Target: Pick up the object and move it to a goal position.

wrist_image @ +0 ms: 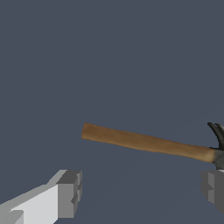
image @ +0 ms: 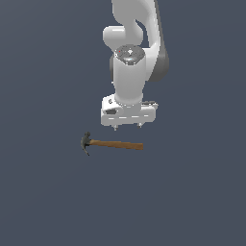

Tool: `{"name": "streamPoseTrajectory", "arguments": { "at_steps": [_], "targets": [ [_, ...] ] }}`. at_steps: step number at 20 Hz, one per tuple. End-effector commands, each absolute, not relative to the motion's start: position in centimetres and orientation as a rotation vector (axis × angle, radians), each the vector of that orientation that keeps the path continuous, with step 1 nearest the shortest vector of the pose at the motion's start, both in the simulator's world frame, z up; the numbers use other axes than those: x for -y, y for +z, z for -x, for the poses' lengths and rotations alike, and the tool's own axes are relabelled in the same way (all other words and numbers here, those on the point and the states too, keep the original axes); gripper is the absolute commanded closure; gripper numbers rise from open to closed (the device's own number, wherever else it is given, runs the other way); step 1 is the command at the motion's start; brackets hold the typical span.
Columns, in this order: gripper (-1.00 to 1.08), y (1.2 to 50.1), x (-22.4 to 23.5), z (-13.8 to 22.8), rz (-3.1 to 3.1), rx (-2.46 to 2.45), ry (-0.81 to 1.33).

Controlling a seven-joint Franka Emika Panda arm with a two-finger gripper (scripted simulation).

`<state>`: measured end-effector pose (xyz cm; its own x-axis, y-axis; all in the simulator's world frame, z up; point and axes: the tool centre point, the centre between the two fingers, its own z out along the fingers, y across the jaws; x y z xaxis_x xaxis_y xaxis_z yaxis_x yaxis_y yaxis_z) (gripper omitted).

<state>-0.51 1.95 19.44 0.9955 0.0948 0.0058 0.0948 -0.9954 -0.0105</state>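
Note:
A small claw hammer [image: 113, 144] lies flat on the dark grey floor. Its dark head [image: 86, 143] points to the exterior view's left and its brown wooden handle [image: 116, 144] runs to the right. In the wrist view the handle [wrist_image: 146, 143] runs across the picture and the head [wrist_image: 218, 143] is cut off at the edge. My gripper [image: 128, 127] hangs above and just behind the handle, not touching it. Its jaws stand wide apart and hold nothing. One fingertip [wrist_image: 69, 194] and the other fingertip [wrist_image: 213, 187] show in the wrist view.
The white arm [image: 129, 57] rises behind the gripper at the top of the exterior view. The plain dark grey floor [image: 192, 192] fills both views.

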Motion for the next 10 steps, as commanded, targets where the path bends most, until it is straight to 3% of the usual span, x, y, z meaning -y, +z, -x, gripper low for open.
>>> {"name": "streamPoseTrajectory", "arguments": {
  "at_steps": [1,10],
  "targets": [
    [-0.92,19.1,-1.7,0.5,3.127,0.195,-0.007],
    [-0.92,17.3,-0.3,0.2,3.107,0.469,-0.004]
  ]
}}
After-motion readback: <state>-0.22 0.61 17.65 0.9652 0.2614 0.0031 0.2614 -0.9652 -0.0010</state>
